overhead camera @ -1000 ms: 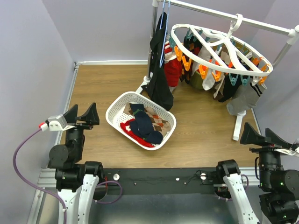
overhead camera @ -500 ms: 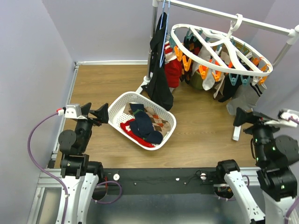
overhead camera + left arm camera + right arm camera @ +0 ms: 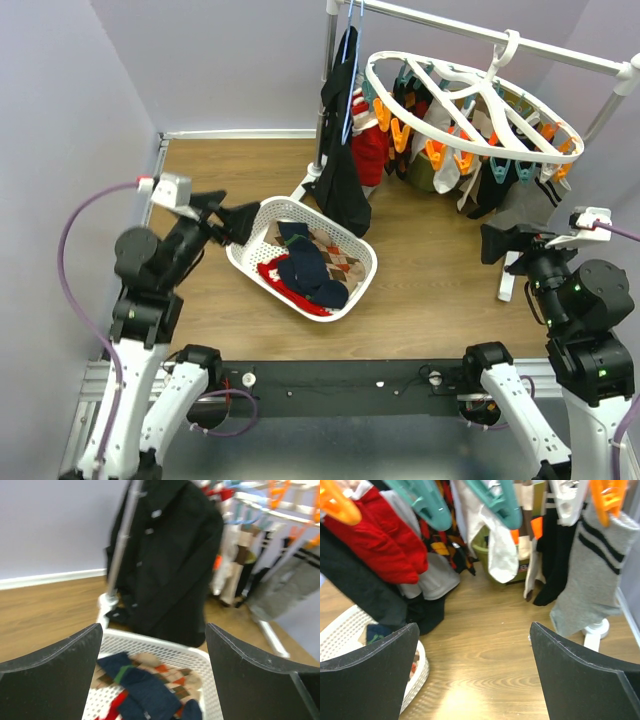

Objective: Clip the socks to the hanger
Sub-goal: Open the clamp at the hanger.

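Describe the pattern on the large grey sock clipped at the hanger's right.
The grey sock has two dark stripes near its top; clearest in the right wrist view.

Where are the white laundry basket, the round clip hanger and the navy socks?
laundry basket [image 3: 358, 288]: overhead view, on its near-right perforated wall.
hanger [image 3: 509, 47]: overhead view, on its top hook at the rail.
navy socks [image 3: 150, 692]: left wrist view, on the middle of the one lying on top.

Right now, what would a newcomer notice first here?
The white hanger at back right, with socks dangling from its orange and teal clips. At centre, a white basket holds loose socks in navy, red and argyle. A black garment hangs just behind it.
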`<state>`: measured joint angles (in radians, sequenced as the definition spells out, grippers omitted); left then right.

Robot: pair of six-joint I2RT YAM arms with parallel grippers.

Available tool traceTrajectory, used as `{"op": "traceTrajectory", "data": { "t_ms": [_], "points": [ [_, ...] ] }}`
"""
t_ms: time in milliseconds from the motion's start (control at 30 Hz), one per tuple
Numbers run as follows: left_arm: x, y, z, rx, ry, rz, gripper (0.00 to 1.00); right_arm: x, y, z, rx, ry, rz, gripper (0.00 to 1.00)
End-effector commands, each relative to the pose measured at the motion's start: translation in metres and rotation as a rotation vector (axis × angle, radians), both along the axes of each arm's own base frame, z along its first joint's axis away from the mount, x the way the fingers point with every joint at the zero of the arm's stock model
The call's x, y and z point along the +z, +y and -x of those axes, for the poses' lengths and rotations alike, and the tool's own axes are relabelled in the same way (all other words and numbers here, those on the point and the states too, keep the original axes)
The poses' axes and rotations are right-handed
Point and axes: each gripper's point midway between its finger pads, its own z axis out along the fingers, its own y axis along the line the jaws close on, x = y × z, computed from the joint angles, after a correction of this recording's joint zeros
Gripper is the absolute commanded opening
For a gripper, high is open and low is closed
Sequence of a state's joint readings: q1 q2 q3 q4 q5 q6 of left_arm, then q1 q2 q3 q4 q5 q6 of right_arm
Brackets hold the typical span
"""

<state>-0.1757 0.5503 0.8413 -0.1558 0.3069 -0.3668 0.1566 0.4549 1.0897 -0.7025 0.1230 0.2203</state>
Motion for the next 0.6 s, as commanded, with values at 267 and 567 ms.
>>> {"op": "traceTrajectory", "data": {
  "t_ms": [267, 567],
  "points": [
    [0.095, -0.095, -0.011, -0.33, 0.03, 0.009, 0.93, -0.009, 0.024, 0.02, 0.157, 0.009, 0.006, 1.0],
    [0.16, -0.139, -0.024, -0.367, -0.015, 0.091, 0.92, -0.007, 0.035, 0.024, 0.224, -0.003, -0.002, 1.0]
  ]
}}
